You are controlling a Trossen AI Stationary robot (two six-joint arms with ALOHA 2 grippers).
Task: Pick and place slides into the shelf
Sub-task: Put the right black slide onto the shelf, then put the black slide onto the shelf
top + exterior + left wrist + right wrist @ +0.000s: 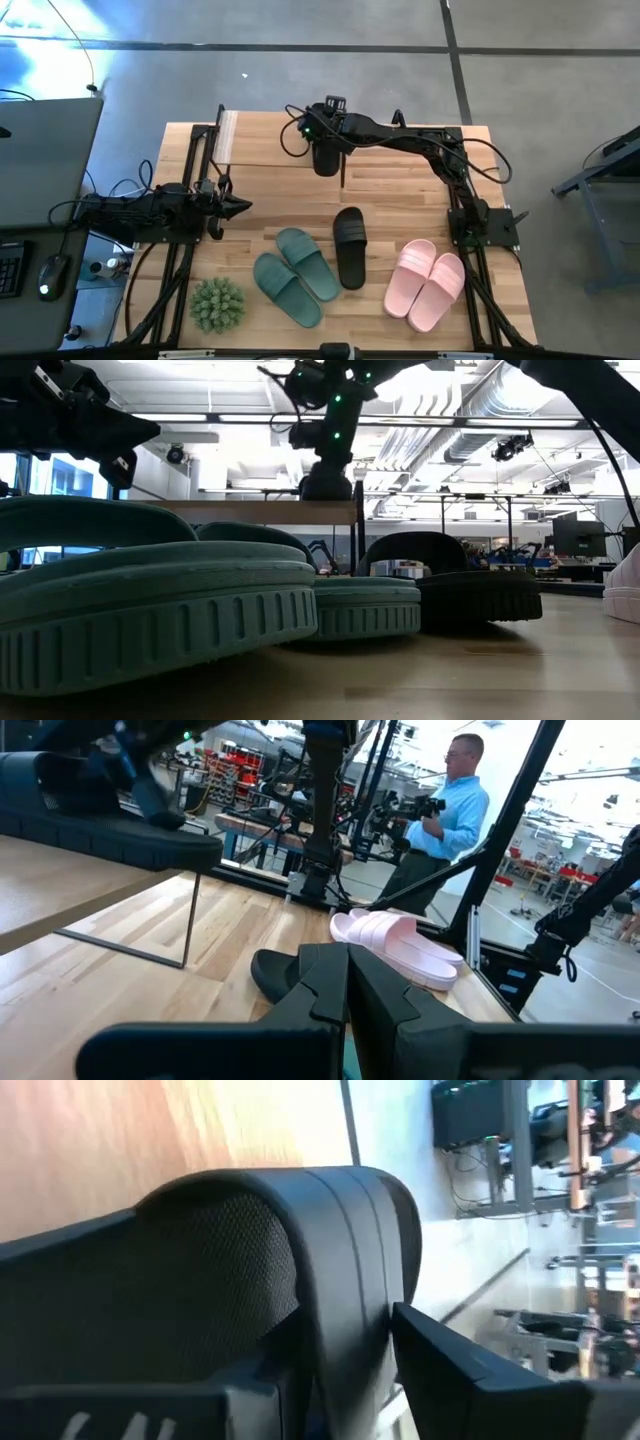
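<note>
The shelf point(270, 140) stands at the table's far side, its light top board point(250, 512) on a thin black frame. One black slide point(300, 1260) sits on the right end of that board, under my right gripper point(325, 155). The gripper is open and slants down, a finger on either side of the slide's strap. The other black slide point(350, 247), a green pair point(298, 275) and a pink pair point(425, 283) lie sole down on the table's near half. My left gripper point(240, 207) is shut and waits, level, at the table's left side. My right gripper stands astride the black slide's strap point(345, 1280), coming at it slanting down from above. One finger point(470, 1370) shows beside the strap's edge. I cannot tell whether either finger touches the strap. The slide rests on the shelf's top board.
A spiky green plant ball point(217, 305) sits at the near left corner. A person point(450, 810) stands in the room beyond the table's right side. Bare wood lies between the shelf and the slides on the table.
</note>
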